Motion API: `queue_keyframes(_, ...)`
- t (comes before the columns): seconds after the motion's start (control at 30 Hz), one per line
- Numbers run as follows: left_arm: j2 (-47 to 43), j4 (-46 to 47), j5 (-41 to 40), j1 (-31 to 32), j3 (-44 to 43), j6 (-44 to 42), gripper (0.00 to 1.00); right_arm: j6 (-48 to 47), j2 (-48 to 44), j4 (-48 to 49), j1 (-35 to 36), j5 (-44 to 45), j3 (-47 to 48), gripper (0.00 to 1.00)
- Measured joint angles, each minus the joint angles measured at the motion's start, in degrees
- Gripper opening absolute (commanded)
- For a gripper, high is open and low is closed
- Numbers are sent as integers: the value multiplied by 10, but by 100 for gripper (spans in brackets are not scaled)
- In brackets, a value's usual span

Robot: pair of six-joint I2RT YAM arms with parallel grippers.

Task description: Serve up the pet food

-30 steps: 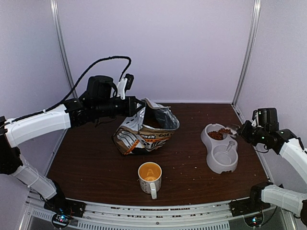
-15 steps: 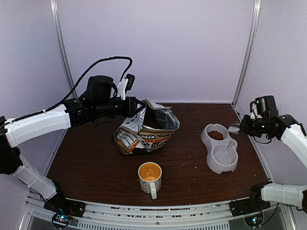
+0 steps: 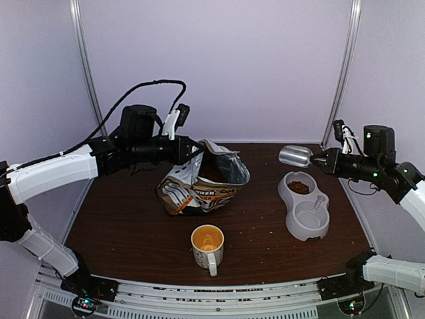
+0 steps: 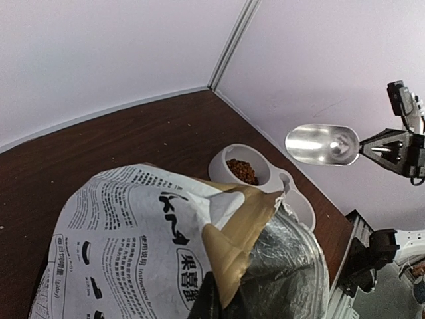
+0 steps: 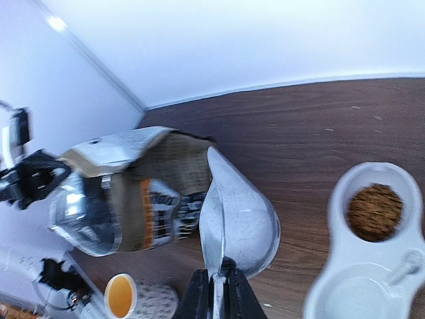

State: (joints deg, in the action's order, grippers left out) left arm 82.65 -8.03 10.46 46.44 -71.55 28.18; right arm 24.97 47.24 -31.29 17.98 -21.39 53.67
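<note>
The left gripper (image 3: 190,150) pinches the rim of the bag (image 3: 199,187), and the right gripper (image 3: 327,161), clamped on a scoop (image 3: 295,156), hovers near the feeder (image 3: 307,226), whose far bowl holds kibble (image 3: 299,188).

Scoop (image 3: 295,156) polished metal; bag (image 3: 199,189) crinkled, foil-lined; table (image 3: 126,219) dark wood grain; feeder (image 3: 297,201) matt plastic.

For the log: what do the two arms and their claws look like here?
Both arms, left arm and right arm, have white shells with black joints. The left claw and right claw are black. A black cable loops above the left arm.
</note>
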Motion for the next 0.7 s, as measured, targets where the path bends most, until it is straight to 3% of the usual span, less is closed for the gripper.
queue_keyframes(0.2,2,-1,24,0,0,-15,0,36,13,106,136,-109,6,0)
queue_keyframes(0.4,3,-2,27,0,0,-19,0,25,71,123,220,-106,45,0)
queue_keyframes(0.57,6,-1,28,6,0,-21,0,-14,160,56,295,1,108,0)
queue_keyframes(0.7,16,5,28,20,-1,-23,0,-10,285,-27,357,169,197,0)
